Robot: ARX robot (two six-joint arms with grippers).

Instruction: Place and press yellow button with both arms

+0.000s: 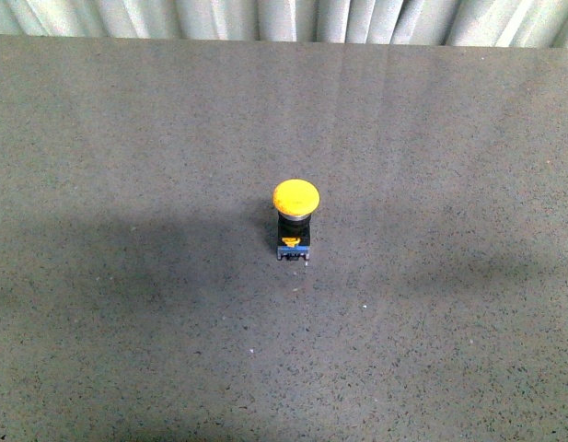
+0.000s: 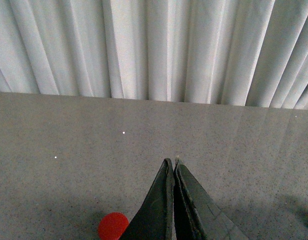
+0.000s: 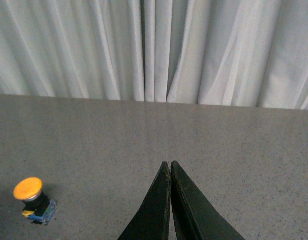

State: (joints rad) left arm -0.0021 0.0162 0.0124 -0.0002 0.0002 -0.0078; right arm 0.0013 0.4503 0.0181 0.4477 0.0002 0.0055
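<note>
Yellow button [image 1: 295, 212] stands upright mid-table [image 1: 127, 350], cap on top. Right gripper [image 3: 170, 164] tips pressed together, holding nothing; button off to side of it, apart. Left gripper [image 2: 171, 162] closed too (button not in its view). Right arm looks nearer.

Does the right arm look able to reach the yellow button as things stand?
Probably yes: the yellow button stands alone on the table, nothing between it and the shut right end effector.

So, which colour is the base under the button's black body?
Blue with a bit of orange, on the yellow button; clearest in the right wrist view.
</note>
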